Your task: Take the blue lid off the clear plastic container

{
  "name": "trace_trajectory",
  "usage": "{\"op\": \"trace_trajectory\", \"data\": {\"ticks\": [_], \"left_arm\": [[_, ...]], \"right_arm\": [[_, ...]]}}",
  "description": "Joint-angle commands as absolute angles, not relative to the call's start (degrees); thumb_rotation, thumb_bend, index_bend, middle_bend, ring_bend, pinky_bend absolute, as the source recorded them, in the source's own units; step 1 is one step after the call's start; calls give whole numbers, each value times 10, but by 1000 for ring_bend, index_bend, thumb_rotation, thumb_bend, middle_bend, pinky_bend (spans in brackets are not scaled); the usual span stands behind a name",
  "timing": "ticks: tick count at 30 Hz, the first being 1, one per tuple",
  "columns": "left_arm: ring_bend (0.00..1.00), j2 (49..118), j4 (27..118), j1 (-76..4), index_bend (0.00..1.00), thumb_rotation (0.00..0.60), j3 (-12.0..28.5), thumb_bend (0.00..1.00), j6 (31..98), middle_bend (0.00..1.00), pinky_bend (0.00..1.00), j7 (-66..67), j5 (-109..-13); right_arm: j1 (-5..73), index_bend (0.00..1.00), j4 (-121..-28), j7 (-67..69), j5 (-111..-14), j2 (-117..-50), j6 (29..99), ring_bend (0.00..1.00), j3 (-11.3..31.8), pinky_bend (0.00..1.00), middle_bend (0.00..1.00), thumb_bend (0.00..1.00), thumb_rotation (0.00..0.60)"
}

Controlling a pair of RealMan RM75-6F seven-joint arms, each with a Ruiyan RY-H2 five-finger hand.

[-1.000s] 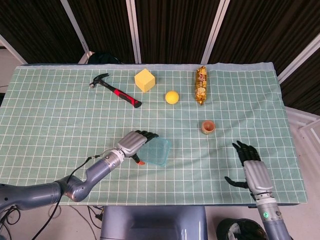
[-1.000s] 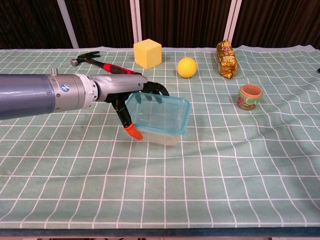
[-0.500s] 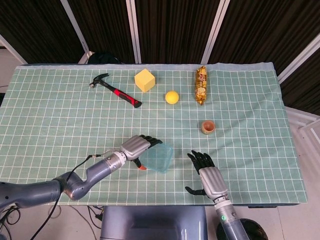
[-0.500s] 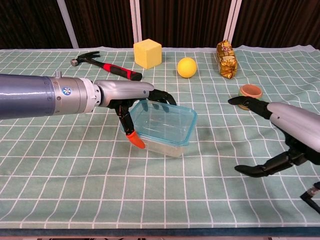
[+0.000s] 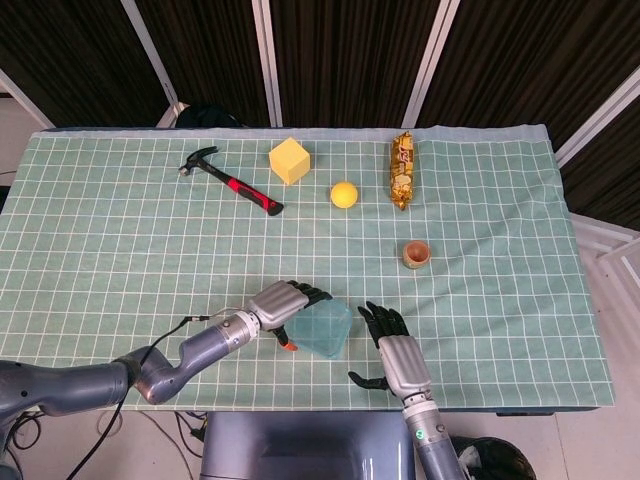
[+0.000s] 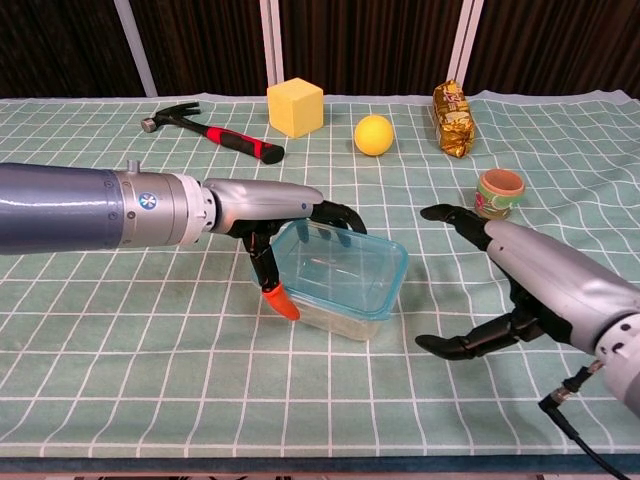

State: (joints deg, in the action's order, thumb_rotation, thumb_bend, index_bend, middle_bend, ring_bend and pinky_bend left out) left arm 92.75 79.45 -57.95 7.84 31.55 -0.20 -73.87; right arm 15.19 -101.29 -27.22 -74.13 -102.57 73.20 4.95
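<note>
Gripping its left end, the left robot hand [image 6: 290, 215] holds one clear plastic container [image 6: 340, 280] with one blue lid [image 6: 350, 262] at the worktop's [image 5: 120, 250] near edge, about six o'clock. Its long axis is seen running from nine towards three o'clock. At its three o'clock, the right robot hand [image 6: 520, 290] is held spread, apart from it.

Left hand [image 6: 275, 205] fingers curled, gripping; right hand [image 6: 535, 275] spread, fingers apart, hovering.

Container [image 6: 345, 280] sits between both hands — left hand [image 6: 275, 215], right hand [image 6: 525, 280].
</note>
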Motion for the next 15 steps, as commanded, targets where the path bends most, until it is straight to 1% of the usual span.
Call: {"op": "trace_trajectory", "data": {"ticks": [1, 8, 15], "left_arm": [[304, 929, 796, -581, 298, 600, 78, 103, 316, 311, 384, 0, -734], [304, 934, 798, -585, 297, 600, 77, 102, 314, 311, 385, 8, -722], [304, 928, 811, -592, 297, 600, 72, 103, 309, 311, 386, 20, -711]], "right_arm": [[156, 0, -1006, -280, -735, -1038, 733, 0, 52, 0, 0, 276, 600], [155, 0, -999, -281, -730, -1055, 735, 0, 46, 0, 0, 277, 600], [163, 0, -983, -281, -727, -1079, 737, 0, 54, 0, 0, 277, 600]]}}
